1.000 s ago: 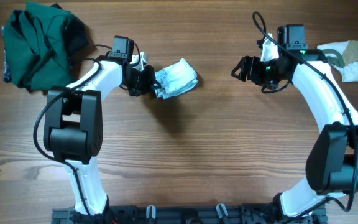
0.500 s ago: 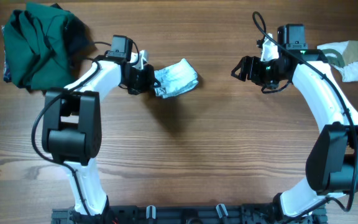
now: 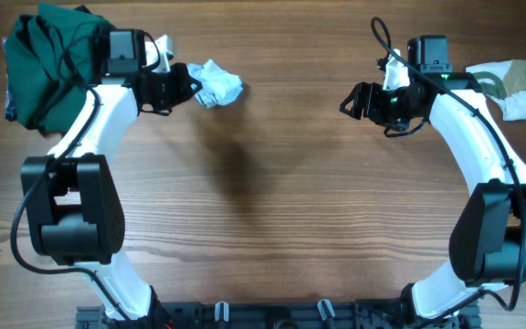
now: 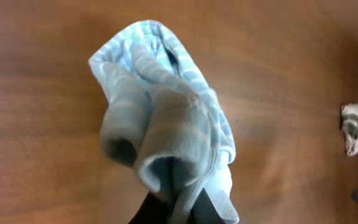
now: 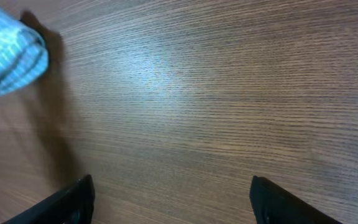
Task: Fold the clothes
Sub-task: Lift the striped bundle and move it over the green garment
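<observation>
Left wrist view: the striped garment (image 4: 166, 124) sits bunched just ahead of my left gripper (image 4: 174, 210), whose jaws are pinched together on one thick fold. Going by its shadow on the table (image 3: 272, 210), it hangs clear of the wood.

To do this well, I think I should keep the pinch firm, carry the lump left before letting go.

It is a soft ribbed knit, fine pale blue-and-white stripes, rolled edges.

The dark green garment (image 3: 57, 64) lies heaped behind my left wrist. My right gripper (image 3: 352, 100) stands apart and empty, well away, with the white-and-olive piece (image 3: 510, 87) behind it.
</observation>
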`<state>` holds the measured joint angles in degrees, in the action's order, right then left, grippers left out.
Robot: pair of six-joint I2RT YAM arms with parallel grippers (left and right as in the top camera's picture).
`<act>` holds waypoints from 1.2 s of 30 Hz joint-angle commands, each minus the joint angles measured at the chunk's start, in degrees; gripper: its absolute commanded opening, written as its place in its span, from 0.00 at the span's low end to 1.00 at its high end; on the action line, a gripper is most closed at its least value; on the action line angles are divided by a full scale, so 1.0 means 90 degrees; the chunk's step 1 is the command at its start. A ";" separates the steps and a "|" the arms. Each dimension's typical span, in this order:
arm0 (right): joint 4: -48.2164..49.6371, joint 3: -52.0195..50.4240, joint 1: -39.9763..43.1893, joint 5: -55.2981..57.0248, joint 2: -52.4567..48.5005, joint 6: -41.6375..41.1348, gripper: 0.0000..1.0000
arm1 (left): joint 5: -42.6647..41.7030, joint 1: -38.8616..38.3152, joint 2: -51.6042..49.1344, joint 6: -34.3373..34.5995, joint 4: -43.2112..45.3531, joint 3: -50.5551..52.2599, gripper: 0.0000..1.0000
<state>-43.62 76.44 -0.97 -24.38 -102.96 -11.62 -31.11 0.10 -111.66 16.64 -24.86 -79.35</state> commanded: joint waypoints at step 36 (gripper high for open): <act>-0.0005 -0.0027 -0.0015 0.0063 0.0022 -0.0046 0.80 | -0.0015 0.3344 0.0034 0.0512 0.0969 -0.1304 0.04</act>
<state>-43.79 76.44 -0.97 -24.18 -102.96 -11.68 -30.92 31.11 -109.16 20.95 -16.47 -90.41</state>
